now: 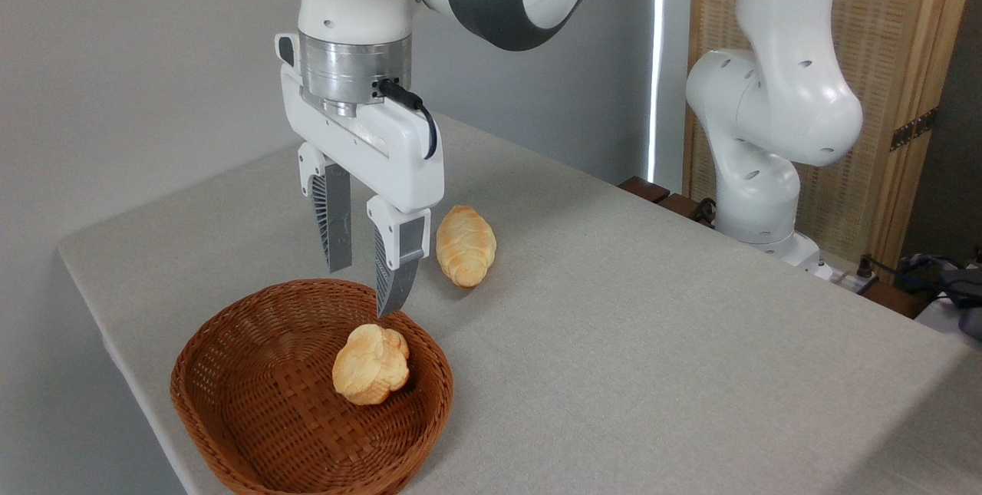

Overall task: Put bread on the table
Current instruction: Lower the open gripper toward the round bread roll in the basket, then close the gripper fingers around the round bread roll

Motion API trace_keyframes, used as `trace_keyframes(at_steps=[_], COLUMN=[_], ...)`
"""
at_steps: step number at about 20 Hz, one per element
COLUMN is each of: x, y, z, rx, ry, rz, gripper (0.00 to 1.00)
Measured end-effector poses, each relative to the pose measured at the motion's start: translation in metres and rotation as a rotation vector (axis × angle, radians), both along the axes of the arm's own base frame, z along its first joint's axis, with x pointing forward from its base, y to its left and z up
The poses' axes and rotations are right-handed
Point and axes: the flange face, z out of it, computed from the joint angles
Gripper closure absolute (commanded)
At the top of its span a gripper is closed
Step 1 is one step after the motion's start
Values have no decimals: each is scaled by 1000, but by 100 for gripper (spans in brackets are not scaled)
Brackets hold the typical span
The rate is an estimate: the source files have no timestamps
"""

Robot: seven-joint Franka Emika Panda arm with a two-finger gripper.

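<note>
1. Bread: you have one small knobbly golden bun, lying inside the brown wicker basket, towards its right side.
2. You can read no brand, label or writing on anything in view.
3. Count one basket, standing near the front left corner of the grey-beige surface.
4. Count one longer braided loaf, lying on the cloth just behind the basket, apart from it.
5. Your gripper points down above the basket's back rim, its fingers spread apart and grasping nothing, clear above the bun.
6. One white arm base stands at the far right edge.
</note>
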Motion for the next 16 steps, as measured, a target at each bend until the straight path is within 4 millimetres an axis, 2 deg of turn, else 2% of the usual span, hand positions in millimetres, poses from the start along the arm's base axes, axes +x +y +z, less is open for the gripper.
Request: trace_keyframes(at_steps=[6,13,16], x=[2,13,20], y=[-6,-24,-26], z=[-8,-49,-65], rx=[2,17,22], ry=[15,85,91], rz=[-10,-38,-37], gripper=[0,0,0])
